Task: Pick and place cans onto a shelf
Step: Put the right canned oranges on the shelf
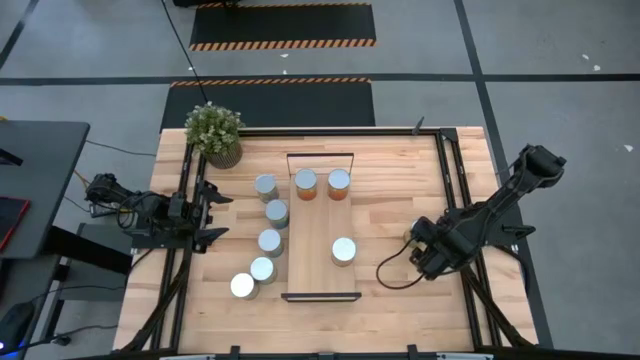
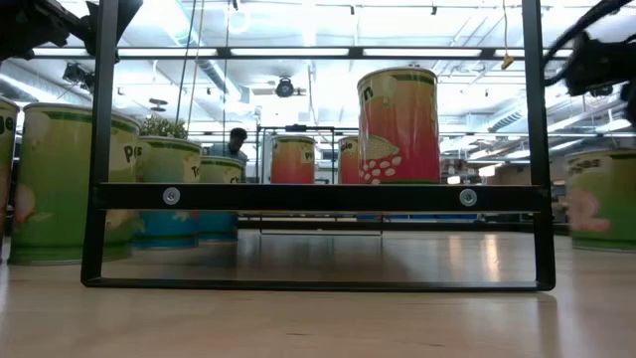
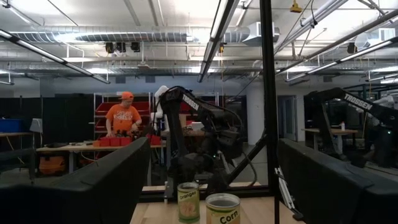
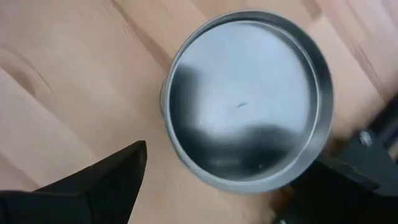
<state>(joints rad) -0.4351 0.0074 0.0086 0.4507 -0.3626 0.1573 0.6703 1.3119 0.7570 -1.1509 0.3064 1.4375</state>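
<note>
The right gripper (image 4: 217, 180) hangs directly over a can (image 4: 249, 99) that stands on the desk (image 1: 400, 290) just right of the shelf (image 1: 322, 225). Its fingers (image 4: 93, 180) are spread wide, one on each side of the silver lid, and grip nothing. In the high view this can is almost fully hidden under the gripper (image 1: 425, 245), so whether the fingers already touch its sides cannot be confirmed.

Risk: the can sits off-centre between the fingers. If the fingers shut from this position, one finger may reach the can first and push or tip it. A descent that is too shallow may pinch only the rim, and the can may slip during the lift toward the shelf.

The right arm reaches inward from the right desk edge, bent at the elbow, wrist pointing down.

The left gripper (image 1: 212, 212) waits at the left edge of the desk, held level and facing across it, with its fingers apart and empty.

Three cans (image 1: 322, 183) already stand on the shelf: two at the far end, one (image 1: 344, 250) nearer the front. Five more cans (image 1: 270, 240) stand in a line on the desk left of the shelf.
</note>
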